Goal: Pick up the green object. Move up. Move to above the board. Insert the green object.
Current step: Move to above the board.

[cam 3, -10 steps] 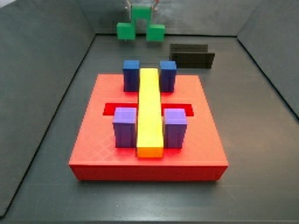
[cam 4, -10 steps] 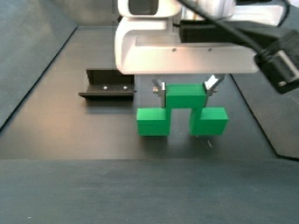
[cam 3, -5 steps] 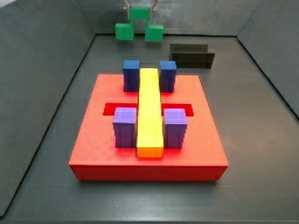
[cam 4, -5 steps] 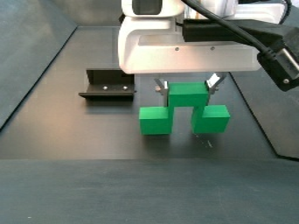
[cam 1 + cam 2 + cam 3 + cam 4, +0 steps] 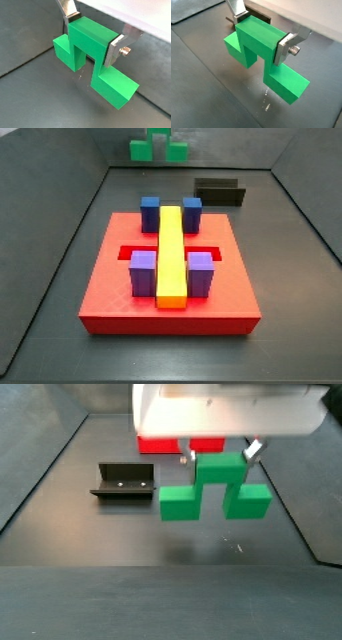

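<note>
1. At 9 o'clock in a side view you see the fixture (image 5: 123,481) standing on the floor, apart from everything else.
2. To the right of it, at about 12 o'clock, the gripper (image 5: 222,454) hangs over the floor. Its jaws are closed narrow on the raised middle cube of the green object (image 5: 214,487); in both wrist views the silver fingers (image 5: 121,45) press on its two sides.
3. The green object touches nothing below it; a faint shadow lies on the floor under it. So you may judge that the pick is done and the lift is in progress.
4. In a side view the board (image 5: 107,288) lies in the centre, well apart from the green object at 12 o'clock. The yellow bar (image 5: 171,256) and the blue and purple blocks sit on it.
5. What is left for you: carry the piece above the board and insert it. Which slot is free I cannot tell for sure.
</note>
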